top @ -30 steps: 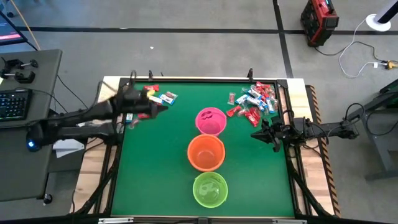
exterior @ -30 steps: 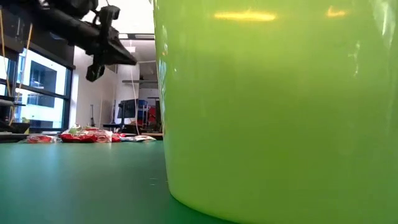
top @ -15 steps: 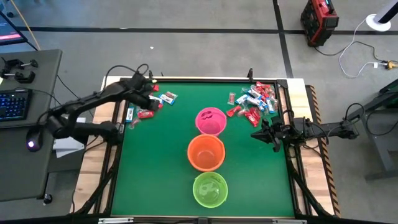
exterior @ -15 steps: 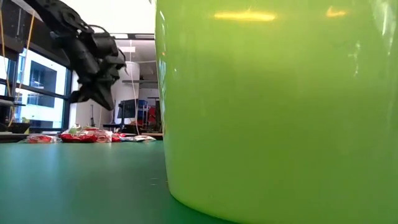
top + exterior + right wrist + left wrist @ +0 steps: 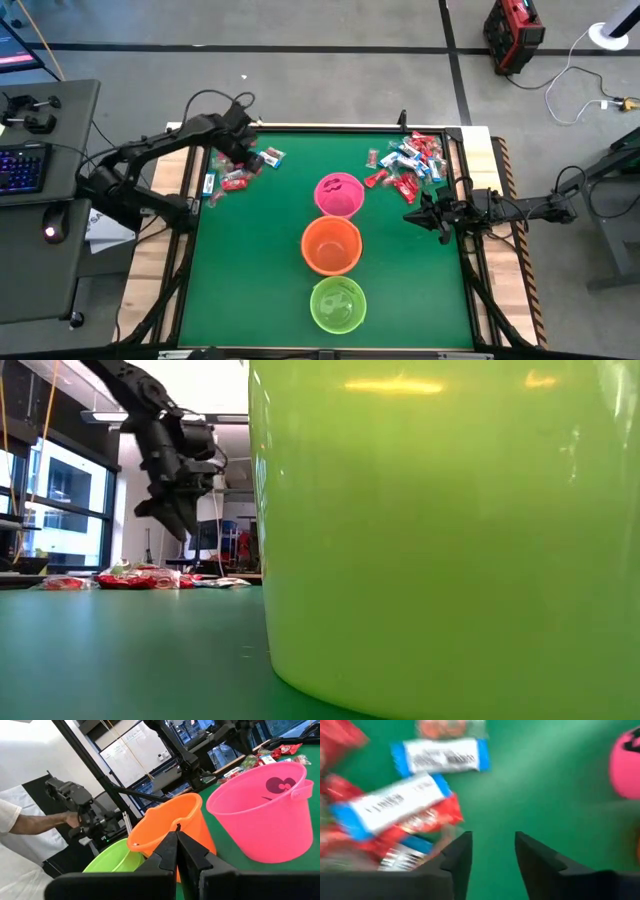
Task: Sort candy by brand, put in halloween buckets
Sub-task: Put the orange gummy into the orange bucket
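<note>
Hovering my left end effector (image 5: 492,852), parted and empty, over flat candy (image 5: 395,805); I judge packets light, crinkly, slippery: pinch across the short width.

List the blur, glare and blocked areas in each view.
Left wrist view: motion-blurred; the candy wrappers are smeared and unreadable. Low view: the lime green bucket fills most of the frame, with ceiling-light glare near its top. High view: evenly lit, sharp. Right wrist view: the pink bucket is crisp, the right gripper's fingers soft.
</note>
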`<act>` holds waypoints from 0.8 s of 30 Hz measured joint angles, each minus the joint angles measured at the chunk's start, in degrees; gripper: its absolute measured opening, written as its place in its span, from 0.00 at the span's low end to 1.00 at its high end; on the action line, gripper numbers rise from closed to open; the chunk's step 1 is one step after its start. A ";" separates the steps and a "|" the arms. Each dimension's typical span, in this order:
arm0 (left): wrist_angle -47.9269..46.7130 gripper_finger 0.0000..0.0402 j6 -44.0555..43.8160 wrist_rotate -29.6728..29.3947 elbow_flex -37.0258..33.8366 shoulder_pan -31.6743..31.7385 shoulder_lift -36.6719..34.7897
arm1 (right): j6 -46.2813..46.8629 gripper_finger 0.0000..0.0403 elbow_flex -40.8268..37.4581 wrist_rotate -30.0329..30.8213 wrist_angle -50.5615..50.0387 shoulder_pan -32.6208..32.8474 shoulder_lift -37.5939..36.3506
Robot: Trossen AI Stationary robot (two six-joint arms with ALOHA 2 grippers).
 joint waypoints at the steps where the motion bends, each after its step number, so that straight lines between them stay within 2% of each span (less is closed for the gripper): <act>1: -1.29 0.40 1.00 -1.94 0.99 -0.36 0.47 | 0.00 0.00 0.01 0.00 -0.02 0.00 0.01; 4: -3.67 0.44 2.51 -5.56 2.07 -1.16 1.91 | -0.01 0.00 0.01 0.01 0.00 0.00 0.01; 8: -5.89 0.45 3.23 -5.78 2.05 -1.16 5.32 | 0.00 0.00 0.01 0.02 0.00 0.00 0.01; 16: -3.77 0.45 6.78 -8.06 1.98 -1.23 13.67 | 0.00 0.00 -0.01 0.00 0.00 0.00 0.01; 21: -4.32 0.45 7.40 -7.99 1.98 -2.16 15.87 | -0.01 0.00 0.00 0.01 0.00 0.00 0.01; 24: -4.45 0.40 6.60 -7.93 1.96 -3.39 15.91 | -0.01 0.00 0.00 0.01 0.00 0.00 0.01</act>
